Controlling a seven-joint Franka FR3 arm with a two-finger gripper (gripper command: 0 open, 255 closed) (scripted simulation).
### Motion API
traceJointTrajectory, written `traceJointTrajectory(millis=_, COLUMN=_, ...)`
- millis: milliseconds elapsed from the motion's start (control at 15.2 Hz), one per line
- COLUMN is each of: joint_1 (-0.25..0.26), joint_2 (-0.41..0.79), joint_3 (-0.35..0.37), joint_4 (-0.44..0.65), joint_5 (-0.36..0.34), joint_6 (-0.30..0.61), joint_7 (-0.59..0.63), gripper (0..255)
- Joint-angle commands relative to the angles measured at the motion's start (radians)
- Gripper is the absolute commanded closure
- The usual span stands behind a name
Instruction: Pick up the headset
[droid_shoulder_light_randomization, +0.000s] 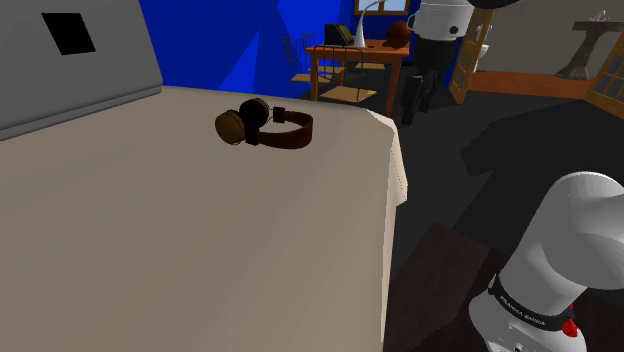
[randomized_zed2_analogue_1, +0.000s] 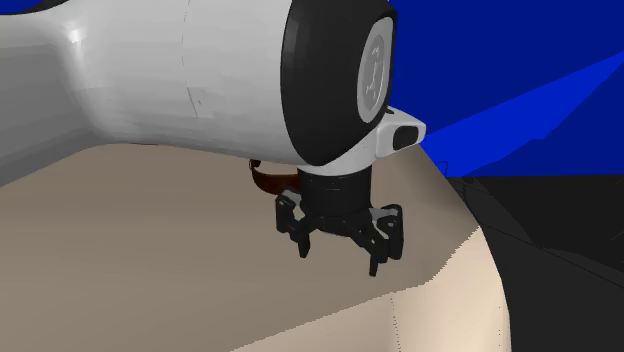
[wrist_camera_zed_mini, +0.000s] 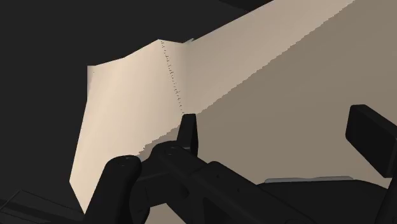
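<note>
Headset (droid_shoulder_light_randomization: 265, 126) lies on the beige surface (droid_shoulder_light_randomization: 200, 240) toward its far edge in the shoulder view; brown band, dark cups, not yet grasped. Gripper (randomized_zed2_analogue_1: 340, 258) hovers over the same surface near a corner, fingers spread, holding nothing (a brown sliver of band peeks out behind the wrist). Approach, closing and lift all remain. Path looks unobstructed; wooden desk (droid_shoulder_light_randomization: 355, 55) stands well apart.

Dim overall; shadows jagged, prob. aliasing.
</note>
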Motion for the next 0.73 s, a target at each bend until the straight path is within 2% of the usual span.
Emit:
traceJointTrajectory(millis=0, joint_1=0.0, joint_2=0.0, joint_3=0.0, joint_4=0.0, joint_5=0.0, joint_6=0.0, joint_7=0.0, gripper=0)
traceJointTrajectory(millis=660, joint_1=0.057, joint_2=0.317, joint_3=0.128, joint_4=0.245, joint_5=0.079, joint_6=0.052, joint_7=0.147, gripper=0)
